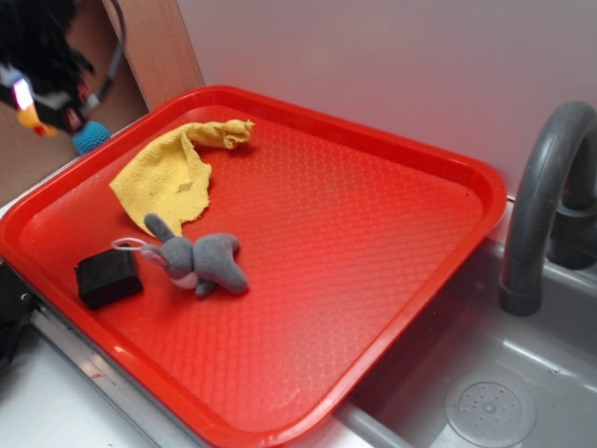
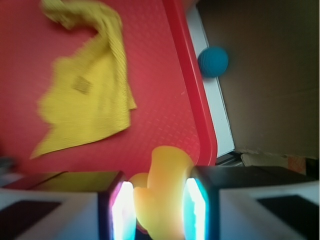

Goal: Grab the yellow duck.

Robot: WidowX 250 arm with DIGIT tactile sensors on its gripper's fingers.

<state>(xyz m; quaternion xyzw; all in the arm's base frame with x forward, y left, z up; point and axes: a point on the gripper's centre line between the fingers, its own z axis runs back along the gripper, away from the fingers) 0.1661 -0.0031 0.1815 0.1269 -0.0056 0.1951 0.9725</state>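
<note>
Wrist view: gripper fingers pinch yellow duck between pads. Exterior view: duck held aloft at upper left, off red tray, above blue ball. You judge grasp done; only secure hold remains. Yellow cloth untouched.

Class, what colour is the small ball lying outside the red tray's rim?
Blue: the small round ball beside the red plastic tray shows best in the wrist view.

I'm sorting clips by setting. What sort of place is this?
Probably a toy kitchen sink set up as a robot test station: a grey faucet over a sink basin with a drain, and a red tray of small toys and a cloth beside it.
</note>
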